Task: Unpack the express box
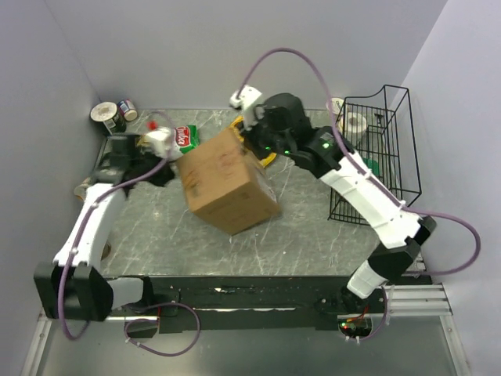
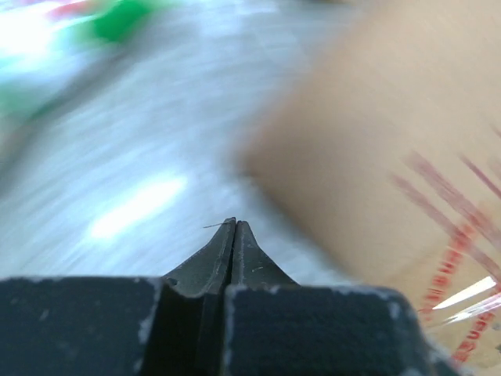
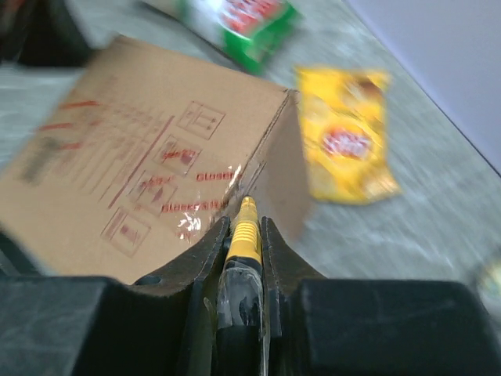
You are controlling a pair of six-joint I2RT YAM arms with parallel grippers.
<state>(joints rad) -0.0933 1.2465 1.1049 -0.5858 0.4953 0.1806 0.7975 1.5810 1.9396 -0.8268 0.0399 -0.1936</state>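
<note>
Your express box [image 1: 229, 182] sits askew mid-table between 2 arms. Your left gripper [image 2: 235, 227] is closed and empty beside it. Your right gripper [image 3: 244, 223] clamps a yellow-black tool [image 3: 244, 244] at the box's taped edge.

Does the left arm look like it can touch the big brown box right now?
Probably yes. The left hand, shut, sits right beside the express box, and its own camera shows only bare table between them. Nothing seems to block it.
</note>
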